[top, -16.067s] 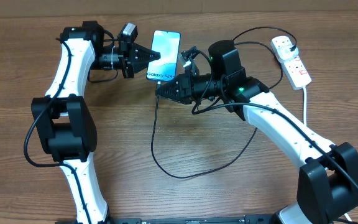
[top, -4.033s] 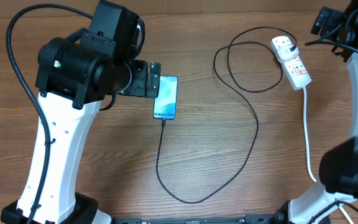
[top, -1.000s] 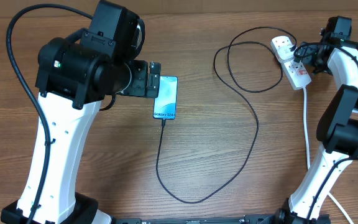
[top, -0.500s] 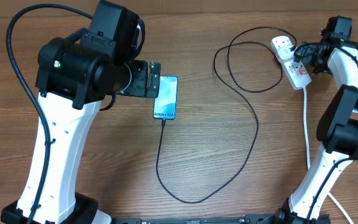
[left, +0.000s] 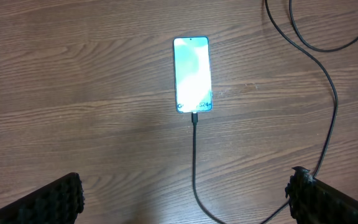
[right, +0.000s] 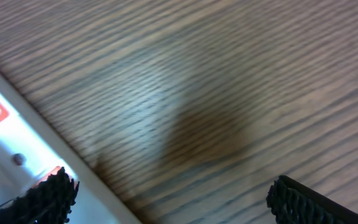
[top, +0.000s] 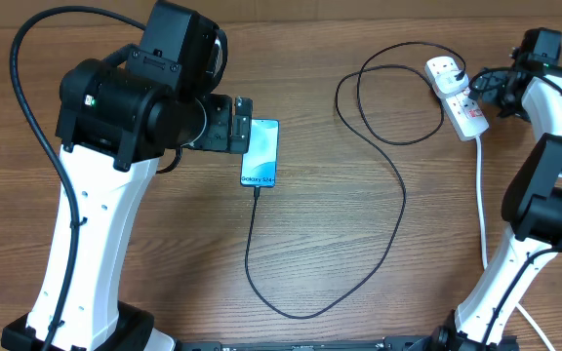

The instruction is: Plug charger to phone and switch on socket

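Already the plugging half looks done. Nearest the bases, the charger (top: 398,210) lies as a thin black cable in a slack loop on the matt wood-grain table (top: 408,312). Its small tip sits in the bottom edge of the phone (top: 260,152), a slim glossy slab lying flat at mid-table with its blue-teal screen lit. The left gripper (left: 185,202) hangs over the table near the phone, its ribbed black fingers spread wide and holding nothing. Farther off at the right, the cable runs to a white plug adapter (top: 444,68) seated in the socket (top: 461,102), a smooth white plastic strip with red markings and a thick white cord (top: 483,205). The right gripper (right: 169,199) is at the strip's edge, jaws parted and empty. Whether the switch is on cannot be told, so I judge that step as left to do.
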You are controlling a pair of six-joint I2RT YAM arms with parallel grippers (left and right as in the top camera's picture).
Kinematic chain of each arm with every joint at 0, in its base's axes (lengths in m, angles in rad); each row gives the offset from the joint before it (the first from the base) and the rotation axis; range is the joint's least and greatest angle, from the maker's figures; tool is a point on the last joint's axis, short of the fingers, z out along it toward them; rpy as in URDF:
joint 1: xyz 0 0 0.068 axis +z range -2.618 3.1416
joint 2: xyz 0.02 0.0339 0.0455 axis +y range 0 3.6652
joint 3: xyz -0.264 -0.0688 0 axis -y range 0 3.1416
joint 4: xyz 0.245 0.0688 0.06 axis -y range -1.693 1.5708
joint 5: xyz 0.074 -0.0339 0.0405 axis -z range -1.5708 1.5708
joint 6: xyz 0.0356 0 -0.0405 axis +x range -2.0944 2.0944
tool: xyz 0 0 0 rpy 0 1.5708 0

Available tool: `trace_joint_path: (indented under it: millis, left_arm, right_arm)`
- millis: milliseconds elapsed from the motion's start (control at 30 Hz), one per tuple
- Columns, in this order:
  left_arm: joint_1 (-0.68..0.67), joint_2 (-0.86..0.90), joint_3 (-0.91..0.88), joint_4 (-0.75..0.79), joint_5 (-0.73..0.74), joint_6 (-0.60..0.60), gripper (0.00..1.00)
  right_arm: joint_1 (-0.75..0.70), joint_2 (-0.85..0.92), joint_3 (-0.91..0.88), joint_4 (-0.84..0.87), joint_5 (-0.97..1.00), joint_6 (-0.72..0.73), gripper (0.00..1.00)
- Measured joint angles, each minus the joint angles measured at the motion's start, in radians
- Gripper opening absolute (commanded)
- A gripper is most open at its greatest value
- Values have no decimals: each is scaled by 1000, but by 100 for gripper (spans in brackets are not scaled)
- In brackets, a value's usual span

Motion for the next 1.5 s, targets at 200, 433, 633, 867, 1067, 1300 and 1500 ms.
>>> trace_joint_path:
  millis: [200,433,633,867,1067,1300,1500]
  left_arm:
    - [0,0,0,0,0,0,99]
    - [0,0,0,0,0,0,100]
    - [0,0,0,0,0,0,100]
    - [0,0,0,0,0,0,100]
    - [0,0,0,0,0,0,100]
    - [0,0,0,0,0,0,100]
    - [0,0,0,0,0,0,100]
  right_arm:
    - [-5,0,0,2,-32,0,100]
    - [0,3,0,2,-52,0,100]
    - [1,6,0,2,-53,0,100]
    - [-1,29,0,12,-53,11,100]
    - [-3,30,0,16,-80,22,100]
    - [-6,30,0,21,-128,29,100]
    - [-8,30,0,26,-161,32,100]
